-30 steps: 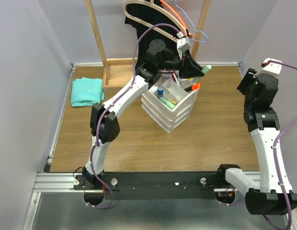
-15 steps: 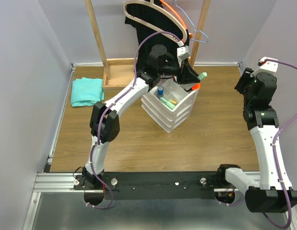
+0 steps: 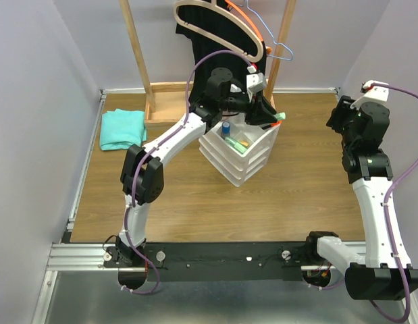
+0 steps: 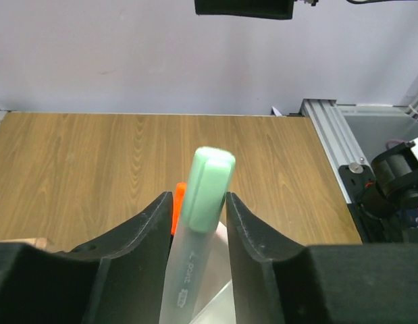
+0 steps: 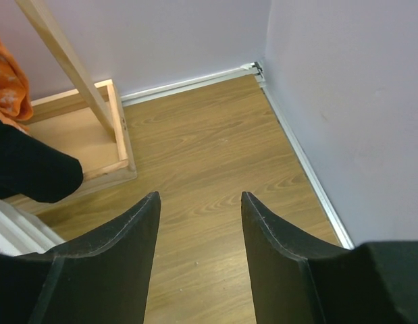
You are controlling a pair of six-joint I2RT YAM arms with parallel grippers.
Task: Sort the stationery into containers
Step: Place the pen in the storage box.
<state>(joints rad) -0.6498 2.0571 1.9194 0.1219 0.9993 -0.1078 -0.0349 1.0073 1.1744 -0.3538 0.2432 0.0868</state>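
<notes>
Green highlighter (image 4: 205, 196) between jaws of L gripper (image 4: 198, 202) over organiser (image 3: 239, 165) far-right edge, hold unclear; R gripper (image 5: 198, 202) jaws apart, by wall (image 5: 344, 101).

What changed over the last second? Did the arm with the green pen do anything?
The left end effector swung down toward the white organiser, bringing the green highlighter between its fingers closer over the top tray. Whether it is still gripped is unclear. The right arm shifted slightly toward the middle. The organiser, teal cloth and wooden rack stayed put.
</notes>
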